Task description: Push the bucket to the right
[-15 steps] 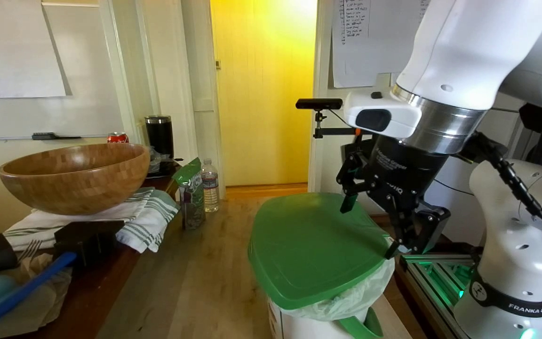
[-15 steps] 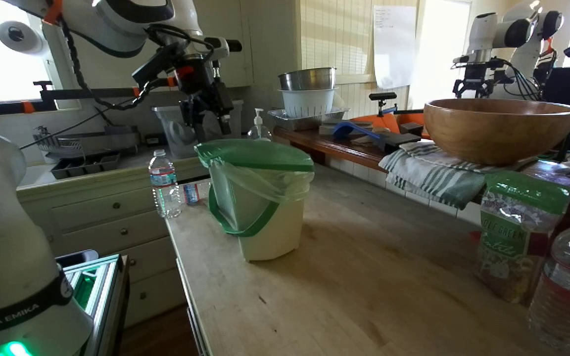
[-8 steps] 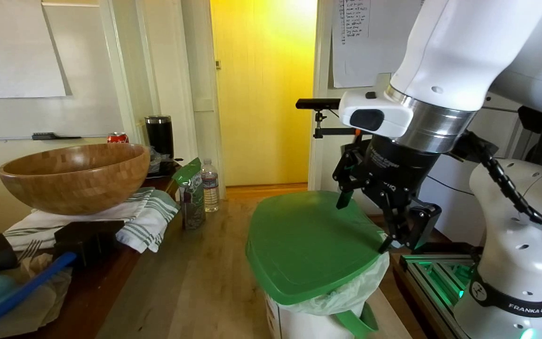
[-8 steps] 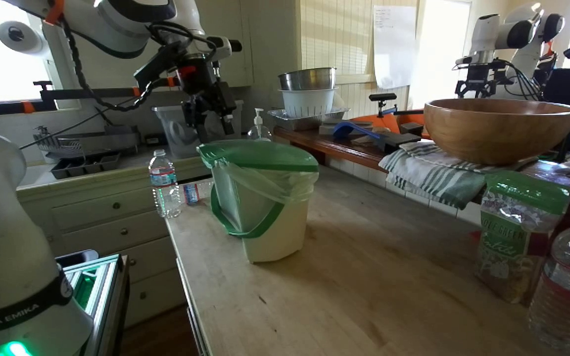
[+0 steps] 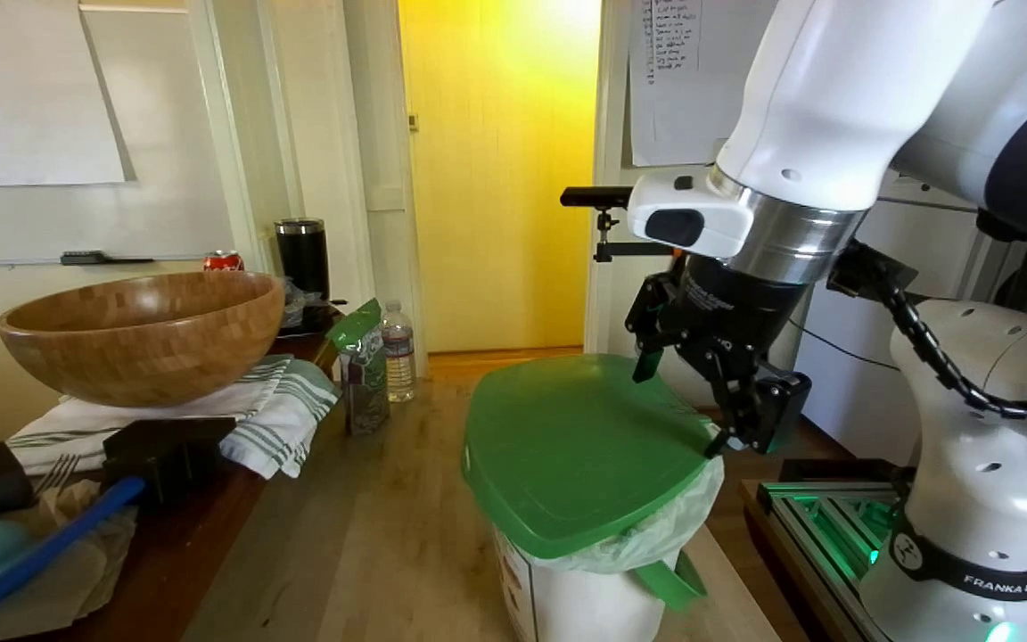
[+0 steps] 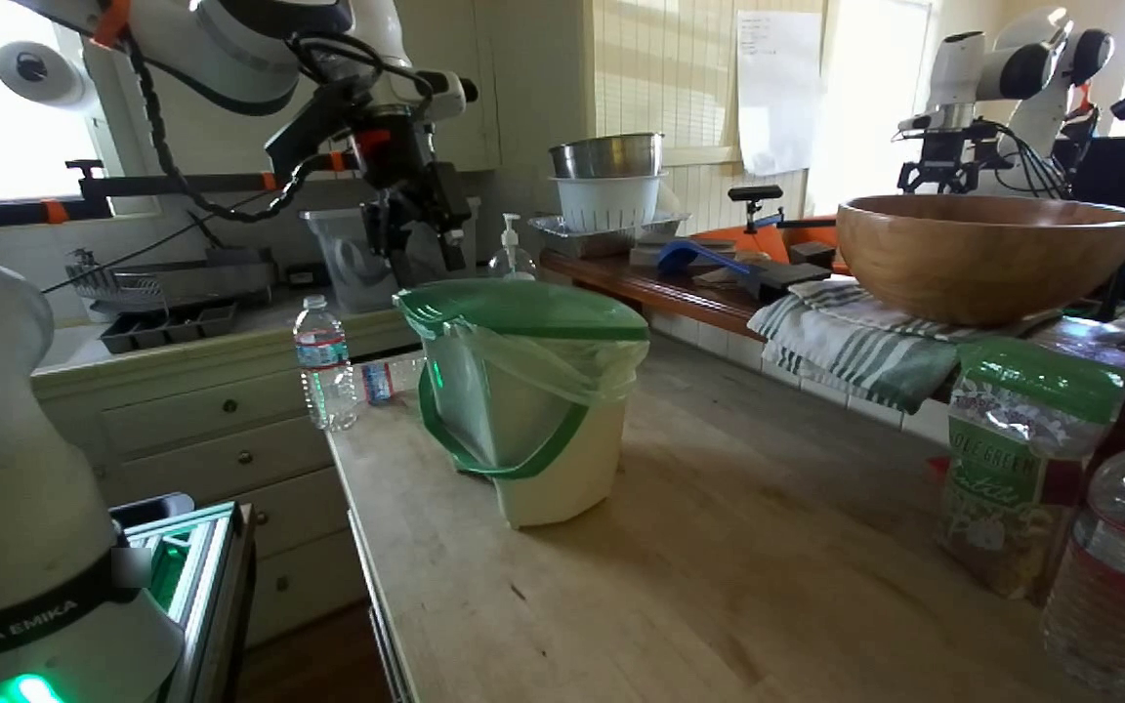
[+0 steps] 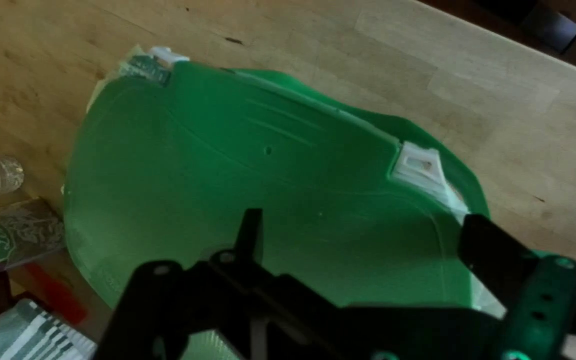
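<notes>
Find a white plastic bucket [image 6: 523, 410] under a broad, round-cornered green plastic lid [image 5: 580, 455], standing upright on a pale wooden surface [image 6: 719, 566], near the edge on the side of the white robot base [image 5: 932, 620]. See black jointed fingers [image 5: 647, 366] spread wide over the lid and its rim, gripping nothing; hard to tell whether touching it or just clear of it.

Expect stiff, thin-walled plastic, probably light unless filled, and likely to slide readily on wood. Treat as tough rather than fragile, yet slippery on top. Best to bear on the firm lid rim or, lower and safer against tipping, on the side wall; avoid the green plastic handle [image 5: 669, 584], apt to swing, and the soft translucent bag liner [image 5: 656, 535], apt to crumple or slip.

Read "FRANKA EMIKA" across both exterior views on the black band [image 5: 928, 566] round the base, and "OLE GREEN" on the green-and-clear plastic food bag [image 6: 1026, 469]. Notice a small printed label [image 5: 513, 580] on the bucket's side, too oblique to read. Make out no brand on the red-and-blue-wrapped clear plastic bottle [image 6: 326, 366] or the small red can [image 5: 224, 260], nor any word on the handwritten white paper sheet [image 5: 683, 98].
</notes>
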{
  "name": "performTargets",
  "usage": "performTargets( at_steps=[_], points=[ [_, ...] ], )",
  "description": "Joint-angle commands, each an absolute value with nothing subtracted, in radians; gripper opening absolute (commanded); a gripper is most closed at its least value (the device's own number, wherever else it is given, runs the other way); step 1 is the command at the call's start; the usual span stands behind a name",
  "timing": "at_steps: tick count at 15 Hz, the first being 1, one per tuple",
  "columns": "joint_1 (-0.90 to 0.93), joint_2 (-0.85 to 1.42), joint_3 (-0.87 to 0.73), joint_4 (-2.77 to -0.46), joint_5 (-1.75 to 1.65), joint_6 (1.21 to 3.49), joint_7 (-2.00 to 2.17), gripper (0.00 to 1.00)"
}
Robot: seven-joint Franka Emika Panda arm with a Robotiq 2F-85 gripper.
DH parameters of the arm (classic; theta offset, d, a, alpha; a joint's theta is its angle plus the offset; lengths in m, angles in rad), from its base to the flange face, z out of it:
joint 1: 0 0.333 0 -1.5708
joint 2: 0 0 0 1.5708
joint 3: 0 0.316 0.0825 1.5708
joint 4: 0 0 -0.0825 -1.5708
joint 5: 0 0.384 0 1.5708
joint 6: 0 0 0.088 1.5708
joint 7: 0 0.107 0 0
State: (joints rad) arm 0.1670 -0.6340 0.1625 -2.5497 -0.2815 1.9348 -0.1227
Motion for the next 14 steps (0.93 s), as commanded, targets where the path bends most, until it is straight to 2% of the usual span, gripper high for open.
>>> performTargets(
  at_steps=[1, 8, 14],
  points=[
    [0.144, -0.68, 0.14, -2.581, -0.336, 1.875, -0.145, 1.0],
    [0.099, -0.675, 0.052, -2.563, -0.391, 1.864, -0.188, 1.0],
    [0.173, -0.686, 0.096, -2.544, -0.284, 1.81, -0.186, 1.0]
  ],
)
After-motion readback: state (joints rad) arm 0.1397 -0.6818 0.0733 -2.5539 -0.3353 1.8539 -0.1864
